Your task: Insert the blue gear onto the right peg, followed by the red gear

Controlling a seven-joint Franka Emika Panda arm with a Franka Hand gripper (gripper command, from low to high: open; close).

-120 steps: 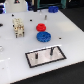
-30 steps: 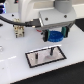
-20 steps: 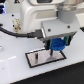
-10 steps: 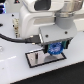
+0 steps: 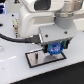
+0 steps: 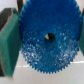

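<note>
The white robot arm reaches down with its wrist pointing at the surface. Its gripper (image 5: pixel 56 49) hangs low, fingers (image 6: pixel 9 42) closed on the blue gear (image 6: pixel 48 39), which sits tilted between them.

The blue gear (image 6: pixel 48 39) fills the view, gripped between green fingers (image 6: pixel 9 44).
</note>
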